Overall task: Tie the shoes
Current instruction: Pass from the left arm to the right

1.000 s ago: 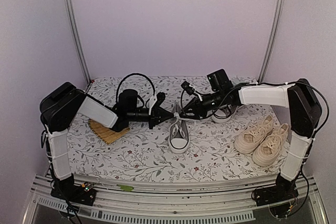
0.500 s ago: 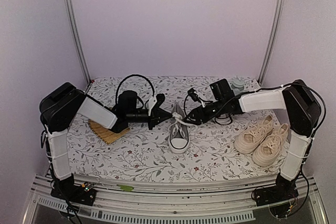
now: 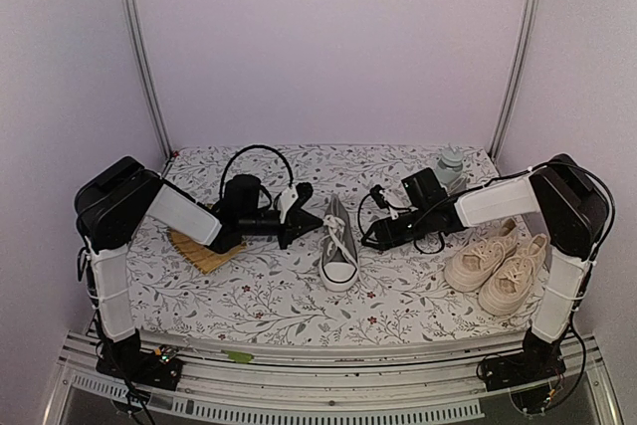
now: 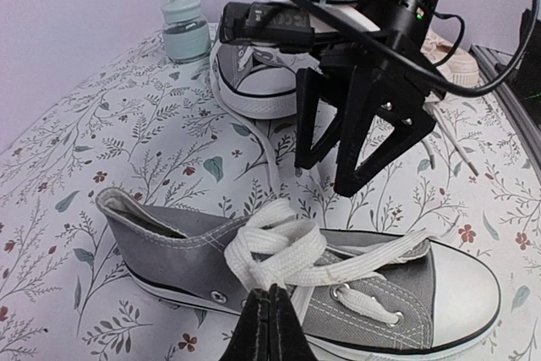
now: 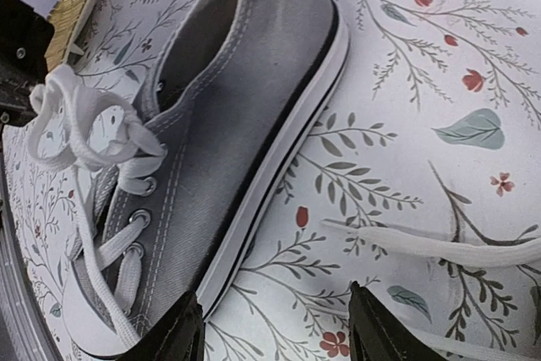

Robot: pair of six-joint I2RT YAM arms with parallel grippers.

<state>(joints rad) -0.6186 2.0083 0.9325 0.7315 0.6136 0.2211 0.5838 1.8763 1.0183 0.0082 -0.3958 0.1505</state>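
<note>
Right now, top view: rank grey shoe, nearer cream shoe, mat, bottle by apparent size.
1. grey shoe and nearer cream shoe: look alike, tied.
2. mat: partly hidden, so unsure.
3. bottle: smallest, though farthest back.

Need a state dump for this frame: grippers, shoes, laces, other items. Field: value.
left gripper: shut on the white lace of the near grey sneaker
right gripper: open, empty, low over the table beside that sneaker
near grey sneaker: upright, mid-table; lace bunched in loose loops, no finished bow
second grey sneaker: behind the right gripper, lace trailing on the table
cream pair: side by side at right, untouched
other: bottle back right; tan woven item by the left arm
</note>
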